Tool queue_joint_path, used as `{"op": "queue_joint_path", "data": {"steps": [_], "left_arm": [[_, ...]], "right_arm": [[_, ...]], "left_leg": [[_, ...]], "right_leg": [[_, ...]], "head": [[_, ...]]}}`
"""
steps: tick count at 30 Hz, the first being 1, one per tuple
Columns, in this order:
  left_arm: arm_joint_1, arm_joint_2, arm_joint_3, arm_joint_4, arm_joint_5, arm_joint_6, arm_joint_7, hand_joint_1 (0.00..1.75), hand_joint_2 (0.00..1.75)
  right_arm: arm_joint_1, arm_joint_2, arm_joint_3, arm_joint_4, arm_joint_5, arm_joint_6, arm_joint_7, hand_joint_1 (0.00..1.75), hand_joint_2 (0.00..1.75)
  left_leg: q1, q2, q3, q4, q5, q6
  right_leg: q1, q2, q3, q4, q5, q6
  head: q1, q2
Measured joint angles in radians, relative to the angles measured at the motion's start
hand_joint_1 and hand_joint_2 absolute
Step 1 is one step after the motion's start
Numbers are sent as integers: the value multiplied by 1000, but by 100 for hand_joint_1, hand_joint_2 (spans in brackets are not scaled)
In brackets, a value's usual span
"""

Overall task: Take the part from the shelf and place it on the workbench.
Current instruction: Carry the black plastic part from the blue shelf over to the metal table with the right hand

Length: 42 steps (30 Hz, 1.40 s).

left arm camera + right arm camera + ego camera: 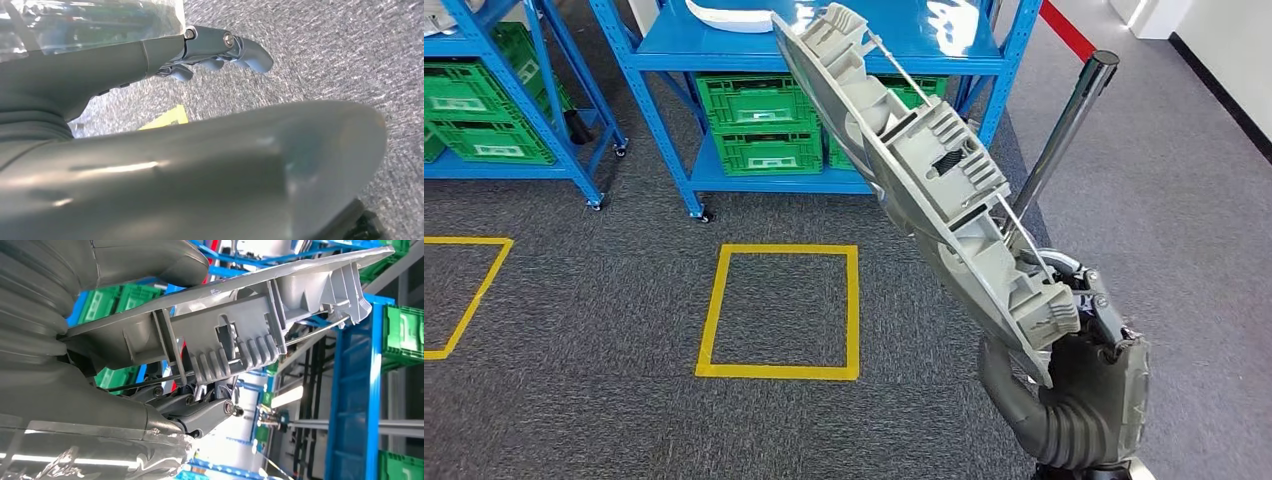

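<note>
The part [924,170] is a long grey plastic moulding with ribs, clips and a thin metal rod along it. My right hand [1084,390] grips its lower end at the right of the head view, and the part slants up and away toward the shelf. The right wrist view shows the part [235,340] close up, clamped between the thumb [150,260] and the darker fingers [200,412]. My left hand [215,47] hangs over grey carpet with its fingers stretched out and nothing in it.
A blue shelf [824,50] stands ahead with green crates [759,125] on its lower level and a white part [729,15] on top. A second blue shelf [554,100] is at the left. Yellow tape squares [781,312] mark the carpet. A chrome post [1069,125] with a red belt [1064,28] stands at the right.
</note>
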Motion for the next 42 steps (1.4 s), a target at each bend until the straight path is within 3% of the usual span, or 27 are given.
{"op": "queue_joint_path", "data": {"steps": [1,3,5,8,10,11,12,14,16,18,19,21,23,24,25,26,27,29,31,32,34,36,38,39,40,41,42], "left_arm": [[-1,-1,0,0,0,-1,1,0,175],[1,-1,-1,0,0,-2,2,0,175],[4,-1,-2,0,0,-2,2,0,175],[2,-1,-5,0,0,-2,3,0,175],[3,-1,-7,0,0,-2,3,0,175],[4,-1,-8,0,0,-2,3,0,175],[5,-1,-8,0,0,-2,4,0,175],[3,0,-8,0,0,-2,5,0,175],[0,0,-9,0,0,-2,7,0,175],[2,0,-9,0,0,-2,11,0,175],[4,1,-10,0,0,-2,13,0,175],[5,0,-11,0,0,-2,15,0,175],[2,-2,-12,0,0,-2,16,0,175],[2,-2,-13,0,0,-2,16,0,175],[3,-3,-13,0,0,-2,16,0,175],[3,-3,-14,0,0,-2,17,0,175],[4,-3,-14,0,0,-2,17,0,175],[3,-4,-14,0,0,-1,18,0,175],[1,-4,-14,0,2,0,18,0,175],[1,-4,-14,0,3,0,19,0,175],[4,-4,-14,0,6,2,19,0,175],[6,-3,-14,0,8,5,19,0,175],[4,-4,-14,0,8,7,18,0,175],[2,-4,-14,0,8,7,18,0,175],[3,-4,-14,0,9,8,18,0,175],[4,-4,-14,0,9,8,18,0,175],[5,-4,-14,0,9,8,18,0,175]], "right_arm": [[0,0,0,0,1,0,1,175,175],[1,1,0,0,2,0,3,175,175],[1,2,0,0,3,0,5,175,175],[1,3,0,0,6,0,7,175,175],[2,3,0,1,7,0,8,175,175],[2,3,0,1,7,0,9,175,175],[1,3,1,1,7,0,9,175,175],[2,3,1,1,8,0,9,175,175],[2,3,0,1,10,0,9,175,175],[1,3,0,1,11,0,10,175,175],[1,3,0,1,12,0,11,175,175],[1,3,0,2,15,1,14,175,175],[3,3,0,2,19,1,17,175,175],[4,3,0,2,20,1,19,175,175],[5,3,0,3,21,0,21,175,175],[5,3,1,4,23,0,23,175,175],[6,3,1,4,24,0,24,175,175],[5,3,1,4,28,0,25,175,175],[5,3,1,4,30,0,25,175,175],[5,3,1,4,31,0,26,175,175],[3,2,2,5,33,0,27,175,175],[0,2,4,5,35,0,28,175,175],[-1,2,4,5,38,0,28,175,175],[-1,2,5,6,39,0,28,175,175],[-2,2,5,6,40,0,29,175,175],[-2,2,6,6,41,0,29,175,175],[-3,2,7,6,41,0,29,175,175]], "left_leg": [[2,-9,-9,2,3,-7],[5,-25,-21,3,8,-20],[3,-3,-38,32,-13,-33],[6,49,-115,203,-97,-51],[10,55,-148,279,-112,-57],[11,58,-137,260,-91,-58],[11,64,-108,204,-57,-55],[3,107,-40,67,-6,-43],[-8,137,-10,3,5,-27],[-10,122,-12,-2,12,-13],[-8,112,-12,-8,17,-8],[-1,92,-13,-18,28,4],[1,69,-20,-19,34,10],[1,57,-22,-18,35,10],[1,44,-24,-16,36,10],[1,30,-25,-14,37,9],[2,16,-25,-11,37,7],[3,-11,-32,0,36,-1],[4,-34,-49,12,38,-14],[6,-45,-58,14,42,-22],[10,-59,-69,16,46,-35],[8,-20,-91,58,18,-45],[9,37,-144,178,-44,-53],[11,50,-171,242,-69,-56],[12,56,-187,282,-81,-58],[13,58,-184,285,-73,-57],[13,62,-161,246,-48,-55]], "right_leg": [[1,6,3,-12,-5,-4],[0,-16,2,-24,-5,-11],[-5,-40,7,-36,0,-19],[-5,-80,11,-40,0,-25],[-4,-107,10,-35,-4,-26],[-4,-119,10,-32,-6,-25],[-3,-130,11,-30,-8,-24],[1,-151,14,-26,-12,-19],[5,-170,13,-25,-12,-10],[7,-190,13,-27,-11,0],[6,-186,12,-24,-17,5],[3,-138,-10,32,-59,13],[0,-83,-66,159,-126,16],[-1,-73,-92,219,-148,17],[-1,-70,-106,251,-151,18],[-2,-69,-101,243,-134,18],[-3,-64,-78,197,-100,19],[-10,-20,-14,61,-37,18],[-14,20,13,-8,-21,14],[-13,23,12,-12,-25,10],[-13,-2,10,-15,-20,-1],[-16,-31,13,-21,-16,-13],[-13,-63,15,-22,-17,-19],[-12,-80,15,-22,-18,-20],[-10,-96,15,-21,-19,-21],[-9,-110,16,-21,-20,-21],[-8,-123,17,-21,-21,-20]], "head": [[2,0],[8,0],[1,0],[-15,0],[-18,0],[-20,0],[-22,0],[-26,0],[-26,0],[-26,0],[-24,0],[-19,0],[-10,0],[-7,0],[-5,0],[-3,0],[-2,0],[0,0],[1,0],[1,0],[1,0],[-8,0],[-19,0],[-22,0],[-23,0],[-24,0],[-25,0]]}}
